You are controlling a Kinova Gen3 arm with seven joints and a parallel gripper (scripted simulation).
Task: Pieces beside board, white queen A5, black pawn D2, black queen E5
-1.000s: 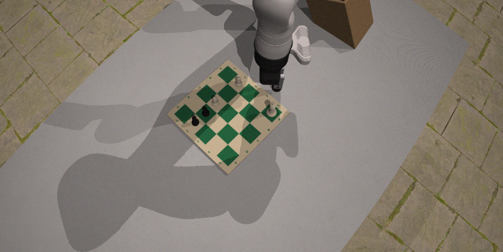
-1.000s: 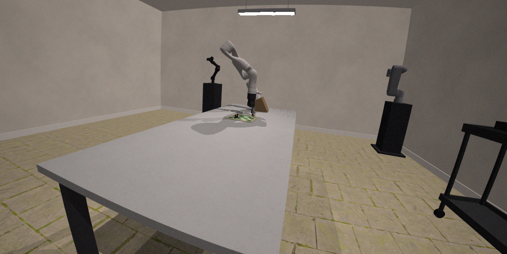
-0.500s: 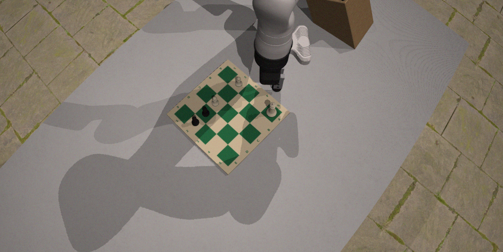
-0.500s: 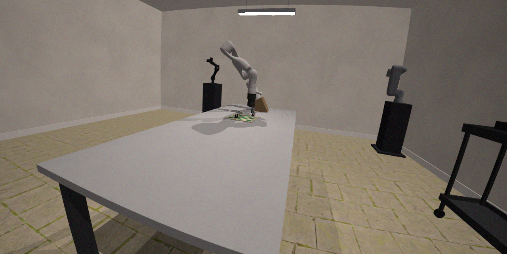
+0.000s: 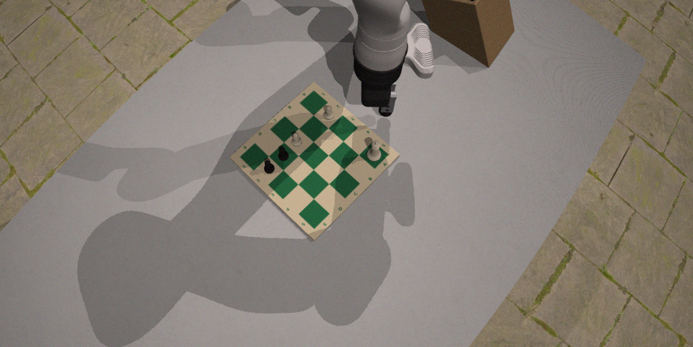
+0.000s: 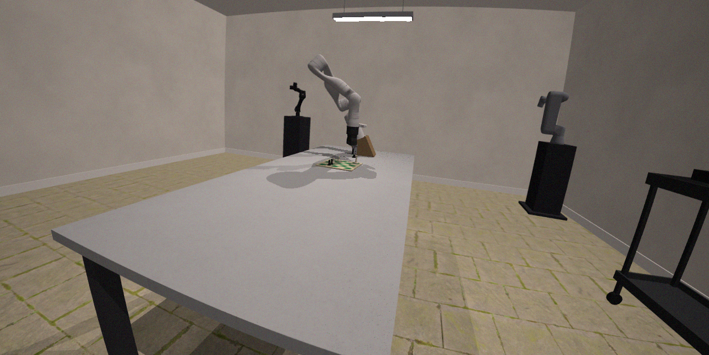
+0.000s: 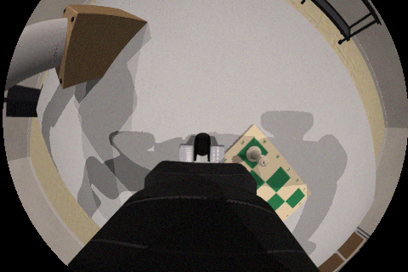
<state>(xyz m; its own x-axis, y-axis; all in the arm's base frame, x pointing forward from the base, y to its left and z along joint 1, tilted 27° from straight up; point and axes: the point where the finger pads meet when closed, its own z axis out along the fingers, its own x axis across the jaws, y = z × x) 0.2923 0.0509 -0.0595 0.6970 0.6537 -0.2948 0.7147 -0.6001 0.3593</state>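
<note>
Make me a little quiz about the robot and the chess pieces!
1. True or false: the gripper hangs over the middle of the chessboard.
2. How many white pieces stand on the board? A) two B) three C) five
3. Fill in: the gripper is shut on a small ____ piece.

Key:
1. False. It is off to one side, past the board's edge.
2. B. There are two white pawns and the white queen.
3. Black.
</note>
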